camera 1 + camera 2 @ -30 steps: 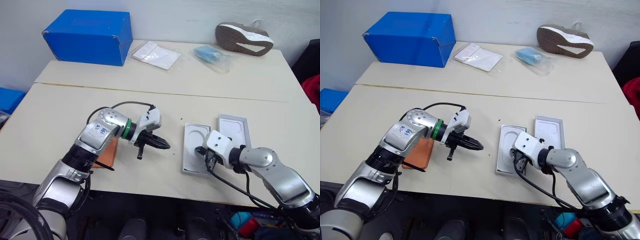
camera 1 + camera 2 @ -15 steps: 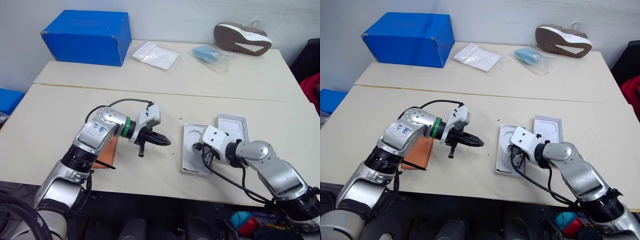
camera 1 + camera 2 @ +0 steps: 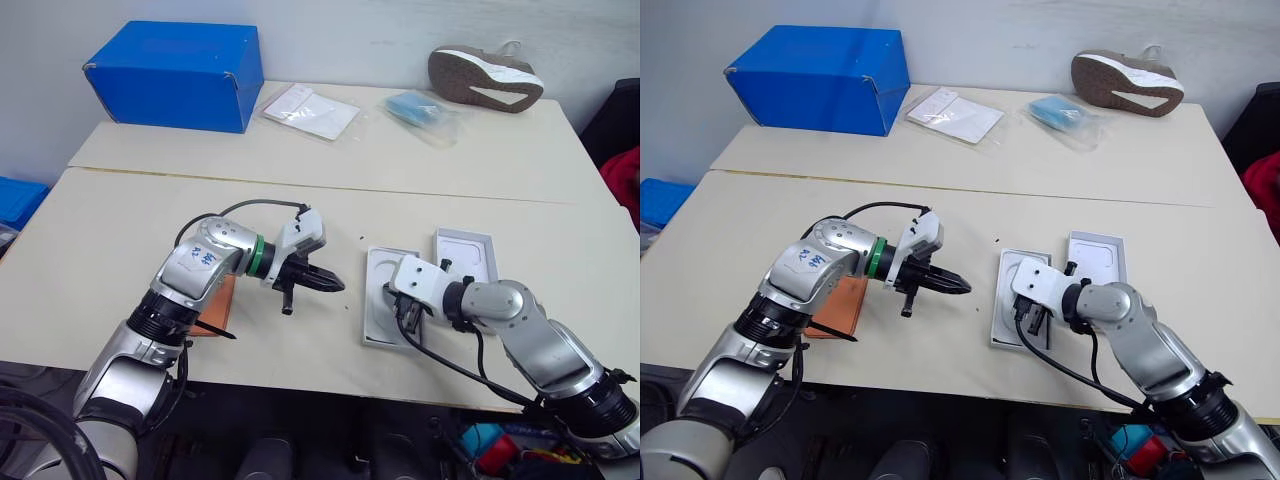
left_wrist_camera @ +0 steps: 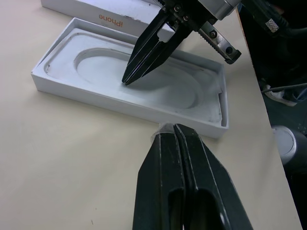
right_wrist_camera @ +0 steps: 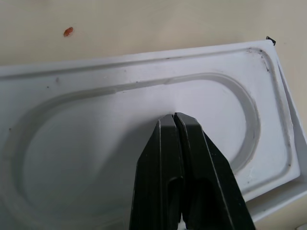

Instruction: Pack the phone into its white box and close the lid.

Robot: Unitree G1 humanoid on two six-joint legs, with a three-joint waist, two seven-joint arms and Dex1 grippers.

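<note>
at the back of the beige surface (image 3: 120, 240) sit a big blue cardboard box (image 3: 175, 73), a clear plastic sleeve of white papers (image 3: 310, 110), a blue packet (image 3: 418, 106) and an upturned brown shoe (image 3: 487, 77). the slim orange-copper phone (image 3: 835, 305) lies half hidden under the left arm, near the front edge. the white box with its oval-recessed insert (image 4: 139, 86) lies flat, long axis running front to back, the white lid (image 3: 468, 253) just beside it, inside up. the left end effector (image 4: 173, 130) is clenched, empty, just beside the box's side. the right end effector (image 5: 171, 118) is clenched too, tips in the recess.
</note>
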